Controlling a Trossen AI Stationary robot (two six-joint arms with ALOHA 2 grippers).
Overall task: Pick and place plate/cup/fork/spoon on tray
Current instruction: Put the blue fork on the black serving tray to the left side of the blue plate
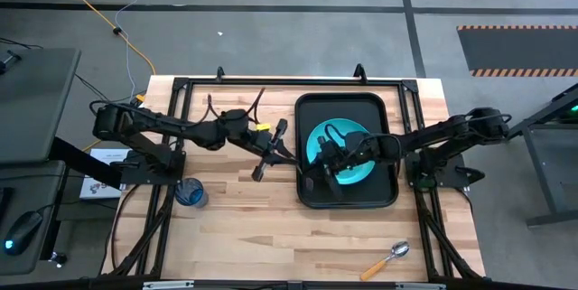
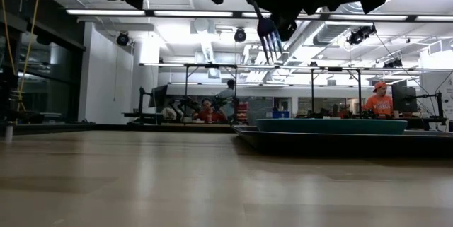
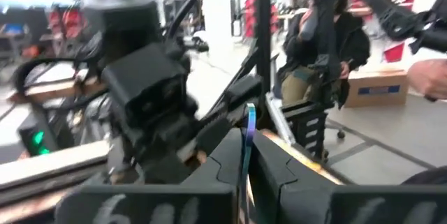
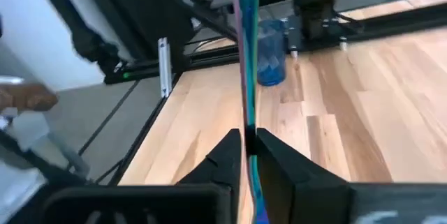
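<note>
Reaching in from opposite sides in the high view, the left arm (image 1: 181, 132) and the right arm (image 1: 433, 136) met head-on at the left edge of the tray (image 1: 343, 98). The plate (image 1: 364, 173) already lay on the tray. The cup (image 1: 190, 192) waited on the bench (image 1: 271, 236) at the near left, and the spoon (image 1: 390, 256) lay at the near right. The fork was too thin to pick out here.

In the low view, the fork (image 2: 267, 37) hung tines-down, well above the bench and just left of the plate (image 2: 331, 125). It was probably held that high to clear the tray's rim.

In the left wrist view, that arm's jaws were clenched on a thin blue strip, the fork (image 3: 248, 133) seen edge-on, with the right arm directly ahead.

In the right wrist view, those jaws likewise pinched the fork (image 4: 246, 56), with the cup (image 4: 271, 53) beyond. Both arms apparently gripped the one fork, which suggested a handover to the left arm.
</note>
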